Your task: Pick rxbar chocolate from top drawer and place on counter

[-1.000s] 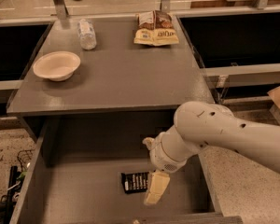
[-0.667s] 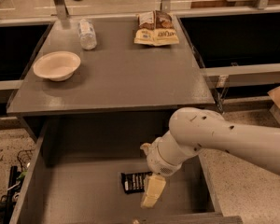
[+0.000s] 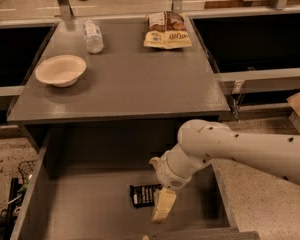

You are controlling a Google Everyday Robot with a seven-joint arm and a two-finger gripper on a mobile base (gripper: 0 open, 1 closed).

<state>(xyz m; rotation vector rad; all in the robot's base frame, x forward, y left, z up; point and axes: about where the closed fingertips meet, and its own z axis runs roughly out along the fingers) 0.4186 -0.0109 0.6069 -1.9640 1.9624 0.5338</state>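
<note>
The rxbar chocolate (image 3: 143,195), a small black wrapper with white lettering, lies flat on the bottom of the open top drawer (image 3: 80,209), right of its middle. My gripper (image 3: 161,213) reaches down into the drawer from the right on the white arm (image 3: 225,146). It hangs at the bar's right end and overlaps that end in this view. The grey counter (image 3: 125,79) is above the drawer.
On the counter stand a white bowl (image 3: 60,70) at the left, a lying plastic bottle (image 3: 93,35) at the back, and a tan-and-brown snack bag (image 3: 167,30) at the back right. Black recessed bins (image 3: 250,39) flank the counter. The drawer's right wall (image 3: 221,194) is close to my arm.
My arm has shifted a little left and the gripper has come slightly lower, nearer the bar. The bar has not moved.
</note>
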